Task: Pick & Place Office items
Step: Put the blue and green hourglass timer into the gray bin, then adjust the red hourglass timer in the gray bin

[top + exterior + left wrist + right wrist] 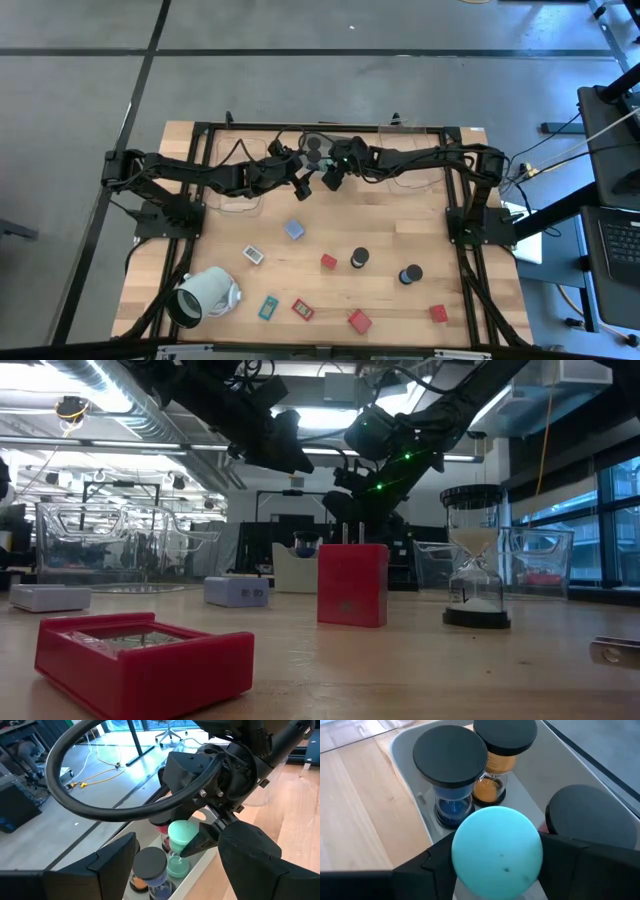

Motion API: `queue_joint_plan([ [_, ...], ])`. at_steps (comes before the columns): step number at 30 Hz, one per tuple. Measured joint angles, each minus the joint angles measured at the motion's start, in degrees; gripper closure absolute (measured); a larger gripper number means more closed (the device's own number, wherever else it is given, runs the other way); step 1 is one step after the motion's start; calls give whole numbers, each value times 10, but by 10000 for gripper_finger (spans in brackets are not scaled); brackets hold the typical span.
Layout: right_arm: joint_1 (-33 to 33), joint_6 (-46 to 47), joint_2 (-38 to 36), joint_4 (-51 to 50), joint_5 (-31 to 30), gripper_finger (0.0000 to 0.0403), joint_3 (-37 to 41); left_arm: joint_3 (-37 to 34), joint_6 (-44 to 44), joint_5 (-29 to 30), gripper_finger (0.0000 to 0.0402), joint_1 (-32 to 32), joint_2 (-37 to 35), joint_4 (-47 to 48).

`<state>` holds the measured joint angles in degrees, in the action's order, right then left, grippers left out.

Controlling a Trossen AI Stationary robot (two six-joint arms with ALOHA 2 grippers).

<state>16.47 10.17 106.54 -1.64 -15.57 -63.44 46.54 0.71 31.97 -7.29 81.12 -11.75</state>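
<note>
My right gripper (497, 870) is shut on a green-topped sand timer (181, 840) inside a white tray (200, 862) at the table's far middle. Blue (451, 765), orange (502, 750) and a third black-capped timer (590, 815) stand in that tray. My left gripper (185, 875) hovers open just left of the right one (330, 178), touching nothing. More office items lie on the near half of the table: a pale blue cube (293, 229), two black timers (359, 259) (411, 274), red blocks (359, 321), and a teal rectangle (268, 307). My right gripper pinches the green top cap (497, 845) of the timer between its two fingers (427, 870), one on each side of the round cap. The fingers come from above, pointing down. The timer stays upright among the others in the tray; whether its base rests there I cannot tell.
Clear plastic trays (420, 150) sit along the far edge. A large mint-white hollow cylinder (205, 295) lies at the near left. In the low view, a red flat case (140, 660), a red block (352, 584) and a white-sand timer (475, 555) stand close by.
</note>
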Motion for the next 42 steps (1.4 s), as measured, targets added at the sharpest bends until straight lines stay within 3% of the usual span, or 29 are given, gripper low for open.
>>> queue_joint_plan([
  [17,0,-17,-18,34,2,112,1,0,0,0,123,0,0,12],
  [25,0,-34,-112,-36,-4,115,0,0,0,3,123,0,0,19],
  [30,0,-33,-157,-120,-76,119,0,0,0,4,123,0,0,19],
  [36,8,11,-140,-203,-102,120,1,0,1,4,123,0,0,17],
  [42,33,34,-107,-190,-106,120,1,0,5,5,123,0,0,17],
])
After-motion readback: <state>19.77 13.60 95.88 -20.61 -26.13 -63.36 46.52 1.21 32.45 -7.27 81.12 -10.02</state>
